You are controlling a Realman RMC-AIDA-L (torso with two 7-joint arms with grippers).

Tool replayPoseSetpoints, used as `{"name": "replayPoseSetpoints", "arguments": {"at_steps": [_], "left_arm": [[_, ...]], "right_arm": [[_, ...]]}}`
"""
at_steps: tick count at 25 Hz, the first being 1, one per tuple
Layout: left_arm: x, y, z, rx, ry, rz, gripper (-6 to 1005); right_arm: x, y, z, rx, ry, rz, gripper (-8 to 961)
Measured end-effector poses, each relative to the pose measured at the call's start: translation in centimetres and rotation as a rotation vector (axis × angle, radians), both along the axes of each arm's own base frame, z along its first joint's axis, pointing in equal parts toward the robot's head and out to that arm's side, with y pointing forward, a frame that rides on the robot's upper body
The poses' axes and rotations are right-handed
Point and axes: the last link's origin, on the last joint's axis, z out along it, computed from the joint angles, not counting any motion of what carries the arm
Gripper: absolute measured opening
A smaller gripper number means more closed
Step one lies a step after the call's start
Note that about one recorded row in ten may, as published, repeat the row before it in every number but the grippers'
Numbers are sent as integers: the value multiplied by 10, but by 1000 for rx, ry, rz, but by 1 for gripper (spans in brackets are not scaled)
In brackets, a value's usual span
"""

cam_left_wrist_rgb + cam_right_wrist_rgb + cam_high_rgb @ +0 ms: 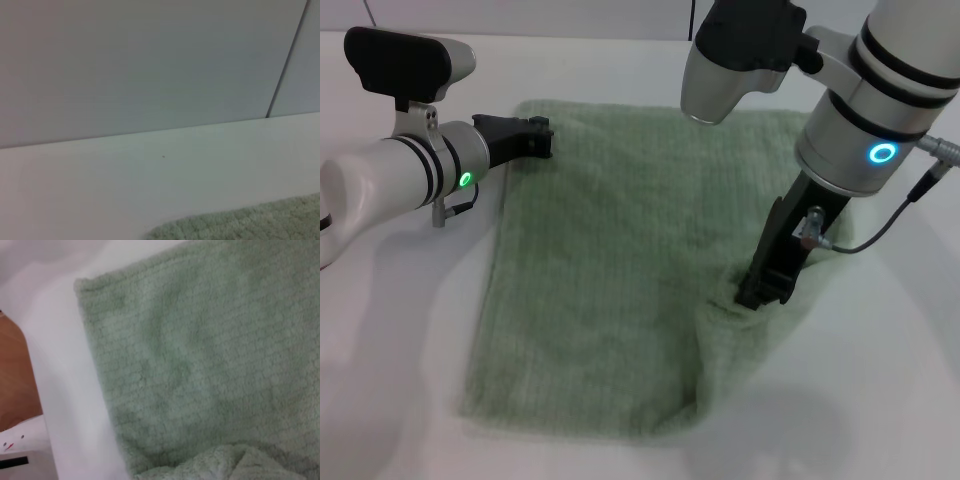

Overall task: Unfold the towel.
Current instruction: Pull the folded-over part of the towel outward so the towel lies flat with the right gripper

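No text, label, brand or number can be read in any view (the only marks are 2 glowing indicator lights, a small green one on the left arm (466, 180) and a blue ring on the right arm (883, 153), neither carrying characters).

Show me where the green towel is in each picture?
Head view: the towel fills the middle of the table, the left gripper at its far left corner and the right gripper down on its bunched right edge.
Left wrist view: only a strip of it at the bottom edge.
Right wrist view: it covers most of the picture.
Shared landmark: the white table beside the towel's edge.
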Motion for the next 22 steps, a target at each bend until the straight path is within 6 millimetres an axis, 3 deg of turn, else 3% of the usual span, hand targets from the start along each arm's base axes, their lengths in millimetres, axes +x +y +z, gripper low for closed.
{"name": "replayPoseSetpoints", "arguments": {"at_steps": [13, 22], "left_arm": [[0, 0, 1, 4, -3, 2, 62], [1, 1, 1, 6, -3, -5, 64]], "right_arm": [[-6, -6, 9, -4, -30, -20, 28], [-6, -14, 2, -30, -79, -32, 29]]}}
